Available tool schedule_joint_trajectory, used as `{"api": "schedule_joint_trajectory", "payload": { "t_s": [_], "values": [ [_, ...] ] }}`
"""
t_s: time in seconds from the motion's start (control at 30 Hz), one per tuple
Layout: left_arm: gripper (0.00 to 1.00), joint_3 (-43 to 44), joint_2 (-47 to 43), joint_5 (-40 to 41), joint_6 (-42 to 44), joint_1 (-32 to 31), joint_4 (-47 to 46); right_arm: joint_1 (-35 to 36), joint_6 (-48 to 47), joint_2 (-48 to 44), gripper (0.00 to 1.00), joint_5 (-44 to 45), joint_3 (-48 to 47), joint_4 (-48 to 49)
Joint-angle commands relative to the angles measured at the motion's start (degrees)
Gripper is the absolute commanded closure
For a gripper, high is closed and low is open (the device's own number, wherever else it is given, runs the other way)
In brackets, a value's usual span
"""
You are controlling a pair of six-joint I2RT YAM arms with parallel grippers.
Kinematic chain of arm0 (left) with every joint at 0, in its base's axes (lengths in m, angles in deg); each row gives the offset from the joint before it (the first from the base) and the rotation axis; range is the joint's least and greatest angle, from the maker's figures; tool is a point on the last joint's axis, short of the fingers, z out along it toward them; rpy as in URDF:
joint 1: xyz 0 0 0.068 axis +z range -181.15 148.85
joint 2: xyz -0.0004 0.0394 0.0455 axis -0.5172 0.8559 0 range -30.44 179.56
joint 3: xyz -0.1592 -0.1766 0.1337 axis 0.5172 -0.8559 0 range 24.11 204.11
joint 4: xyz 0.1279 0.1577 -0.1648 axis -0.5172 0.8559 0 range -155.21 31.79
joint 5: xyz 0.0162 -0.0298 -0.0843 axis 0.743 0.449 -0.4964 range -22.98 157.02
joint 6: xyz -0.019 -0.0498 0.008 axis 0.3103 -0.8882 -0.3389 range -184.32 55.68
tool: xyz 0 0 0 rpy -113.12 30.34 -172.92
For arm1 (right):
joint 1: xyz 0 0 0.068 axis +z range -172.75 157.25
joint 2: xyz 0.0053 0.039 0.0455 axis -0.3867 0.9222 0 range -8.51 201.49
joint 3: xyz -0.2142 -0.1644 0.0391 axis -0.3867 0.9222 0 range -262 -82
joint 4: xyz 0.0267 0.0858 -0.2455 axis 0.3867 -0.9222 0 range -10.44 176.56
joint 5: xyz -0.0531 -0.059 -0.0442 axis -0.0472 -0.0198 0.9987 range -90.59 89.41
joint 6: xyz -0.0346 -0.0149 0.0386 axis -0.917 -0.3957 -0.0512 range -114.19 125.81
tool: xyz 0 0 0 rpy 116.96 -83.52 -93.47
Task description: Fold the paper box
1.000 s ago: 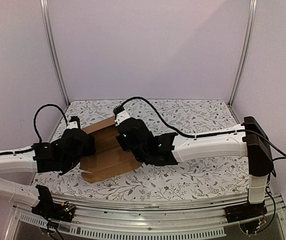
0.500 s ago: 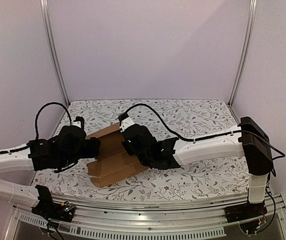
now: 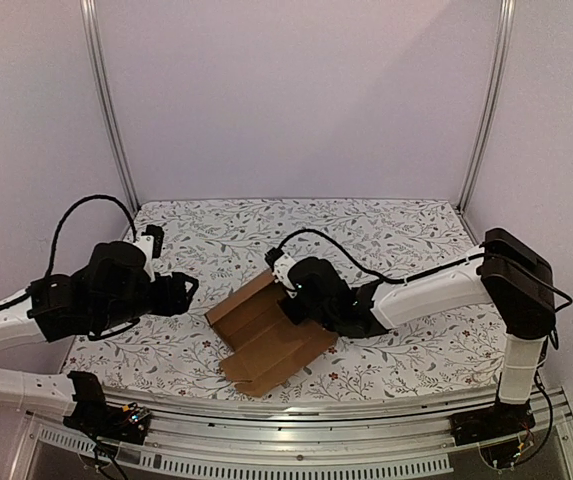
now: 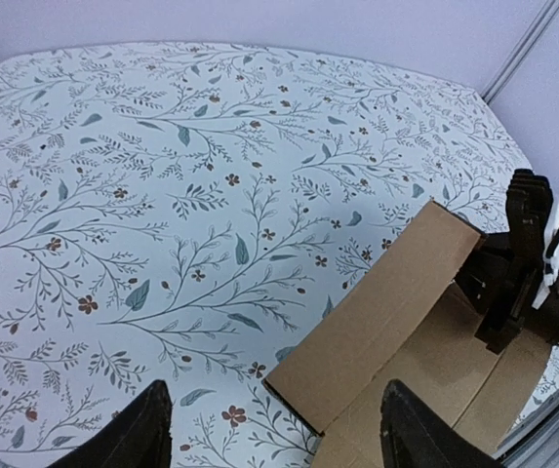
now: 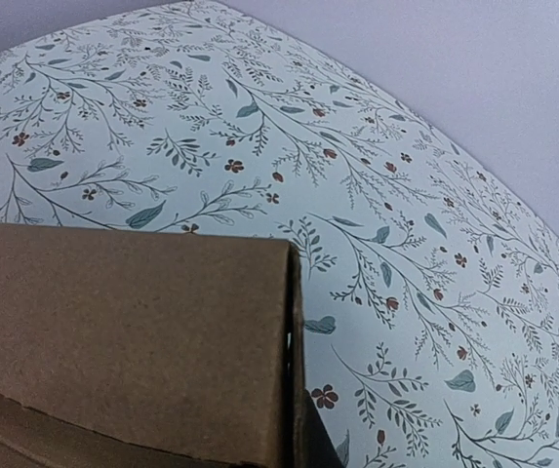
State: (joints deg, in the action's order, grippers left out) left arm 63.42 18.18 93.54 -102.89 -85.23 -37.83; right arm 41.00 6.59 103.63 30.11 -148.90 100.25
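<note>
The paper box (image 3: 271, 338) is a brown cardboard sheet lying partly folded on the table, with its far flap (image 4: 377, 317) standing up. My right gripper (image 3: 291, 288) is shut on the right end of that raised flap, whose doubled edge (image 5: 291, 361) fills the lower left of the right wrist view; one dark finger (image 5: 318, 441) shows just behind it. My left gripper (image 3: 184, 291) hangs left of the box, open and clear of it. Its two fingertips (image 4: 147, 429) frame the flap's near corner from above with nothing between them.
The table carries a floral-patterned cloth (image 3: 386, 235). Purple walls and metal frame posts (image 3: 111, 110) enclose it on three sides. A black cable (image 3: 356, 262) loops over the right arm. The box's near corner lies close to the table's front edge (image 3: 296, 400).
My left gripper has opened and let go of the box. The right arm has pulled the box right and toward the front edge.
</note>
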Motion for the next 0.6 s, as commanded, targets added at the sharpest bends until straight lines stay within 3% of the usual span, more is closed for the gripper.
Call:
{"api": "schedule_joint_trajectory", "payload": {
  "t_s": [0.0,0.33,0.57],
  "values": [
    [0.28,2.45,0.73,0.72,5.13,0.35,0.68,-0.27,-4.08,-2.17,1.00,-13.33,2.86,8.46],
    [0.29,4.79,8.95,-6.11,7.18,0.95,-5.54,-0.83,-5.40,2.57,1.00,-28.00,2.39,14.69],
    [0.37,3.88,14.16,-10.94,6.65,1.43,-10.51,-1.00,-5.42,6.46,1.00,-32.24,3.48,20.65]
  ]
}}
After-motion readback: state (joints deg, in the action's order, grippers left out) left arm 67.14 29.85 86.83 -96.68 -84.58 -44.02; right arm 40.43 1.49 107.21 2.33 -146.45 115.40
